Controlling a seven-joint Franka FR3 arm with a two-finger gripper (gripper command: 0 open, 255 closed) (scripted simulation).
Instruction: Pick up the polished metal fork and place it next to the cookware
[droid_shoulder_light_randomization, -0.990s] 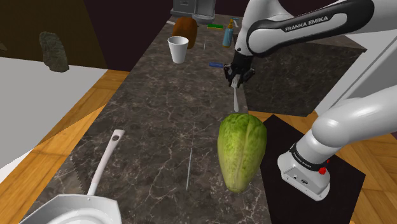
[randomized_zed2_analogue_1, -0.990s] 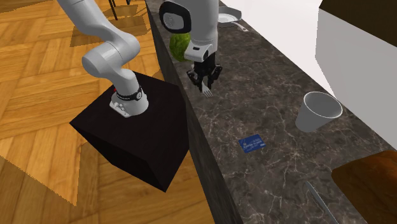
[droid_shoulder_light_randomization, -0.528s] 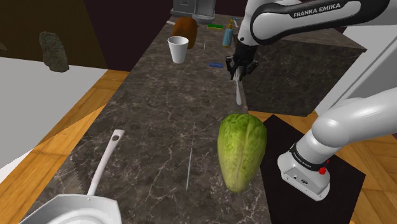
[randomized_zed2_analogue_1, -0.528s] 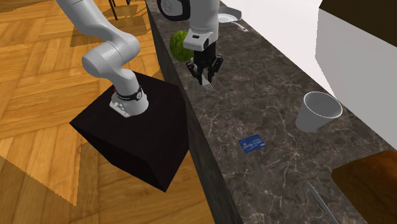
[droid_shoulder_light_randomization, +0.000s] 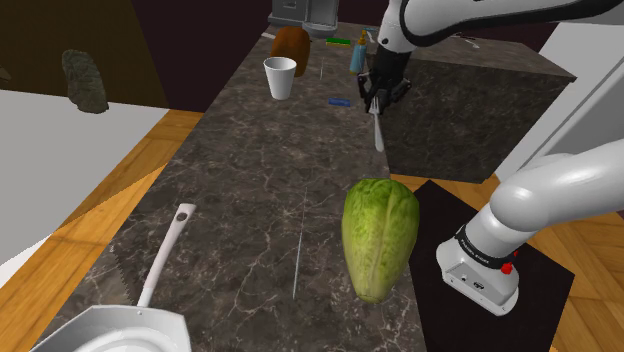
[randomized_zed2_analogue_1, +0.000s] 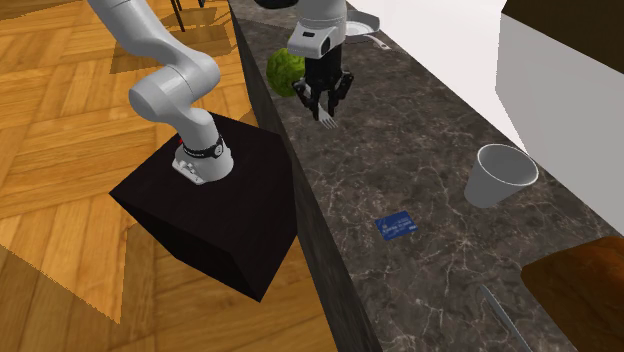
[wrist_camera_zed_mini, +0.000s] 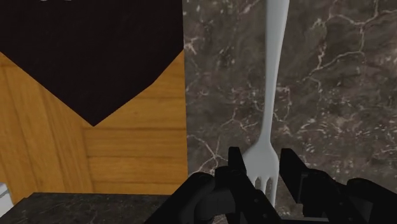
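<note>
I hold the pale fork clamped by its tines in the gripper, hanging over the bench near the lettuce, so next I carry it across and lower it beside the pan.

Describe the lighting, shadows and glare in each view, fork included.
Shoulder view: the counter is evenly lit, with no distinct shadow beside the lettuce; the fork in the gripper looks pale, without glint. Second exterior view: a darker shadow patch lies on the wood floor beside the stand. Wrist view: the fork is flat whitish with no highlight, and nothing is blurred.
</note>
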